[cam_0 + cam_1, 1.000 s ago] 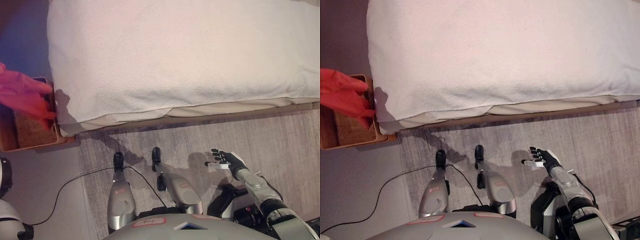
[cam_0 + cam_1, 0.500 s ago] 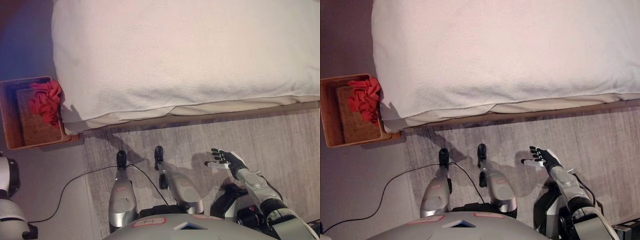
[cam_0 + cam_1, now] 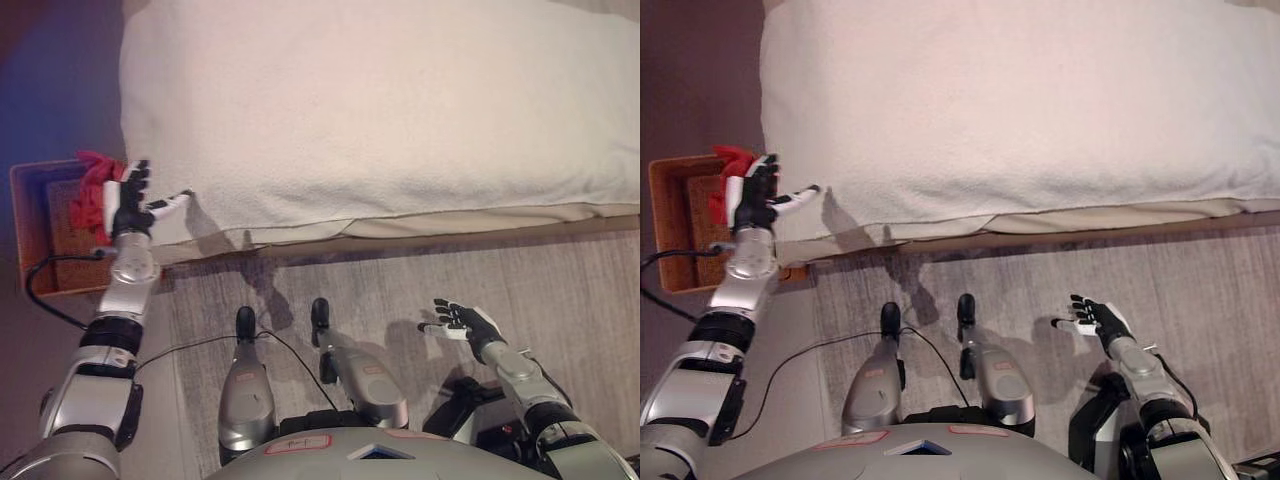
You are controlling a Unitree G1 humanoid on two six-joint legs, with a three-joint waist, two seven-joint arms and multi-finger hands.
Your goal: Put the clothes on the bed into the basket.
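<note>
A red garment (image 3: 92,190) lies crumpled in the brown woven basket (image 3: 36,235) on the floor by the bed's near left corner. My left hand (image 3: 133,196) is raised beside the basket's right edge, open with fingers spread and nothing in it, partly covering the garment. The bed (image 3: 380,110) with its white cover fills the upper part of both views, and no clothes show on it. My right hand (image 3: 464,322) hangs open low at the right, above the floor, holding nothing.
A grey rug (image 3: 400,285) covers the floor in front of the bed. The bed's front edge (image 3: 400,222) runs across the middle of the view. Bare floor (image 3: 680,330) lies left of the rug below the basket.
The red garment dropped into the basket. My left arm came into view, its hand now raised open beside the basket. The camera shifted slightly left. The right hand barely moved.
</note>
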